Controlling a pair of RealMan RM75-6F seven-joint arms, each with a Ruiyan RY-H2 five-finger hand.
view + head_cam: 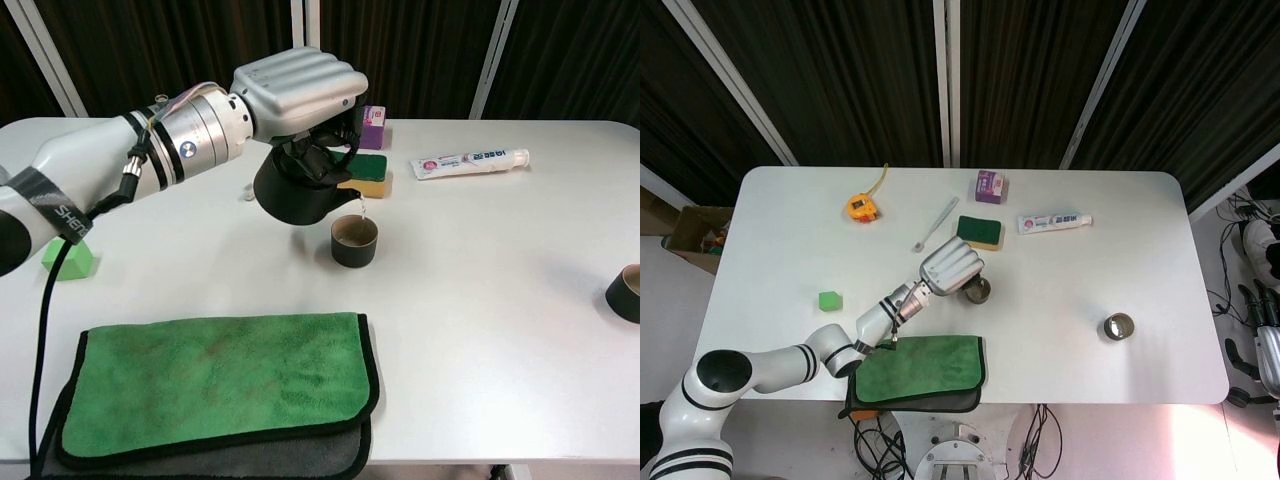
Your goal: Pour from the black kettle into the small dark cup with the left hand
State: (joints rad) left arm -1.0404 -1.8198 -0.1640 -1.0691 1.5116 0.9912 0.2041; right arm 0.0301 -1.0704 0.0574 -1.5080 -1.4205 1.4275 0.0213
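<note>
The left robot hand (300, 85) grips the black kettle (298, 185) from above, fingers wrapped over its handle, and holds it tilted off the counter (1140, 260) with the spout just over the rim of the small dark cup (354, 241); the cup stands near the middle of the counter, well in from every edge; just behind the kettle lies a green and yellow sponge (368, 172), with a purple box (371, 126) behind that and a toothpaste tube (470, 160) off to the right; a green cloth (215, 385) lies along the near edge, in front of the cup; open white surface stretches right of the cup as far as a second cup (1118, 326) near the right edge; the head view shows a tape measure (862, 206), a spoon (935, 223) and a green cube (830, 300) to the left, while the robot hand hides the kettle there; the chest view alone shows the tilt and spout; the right robot hand appears in neither view.
</note>
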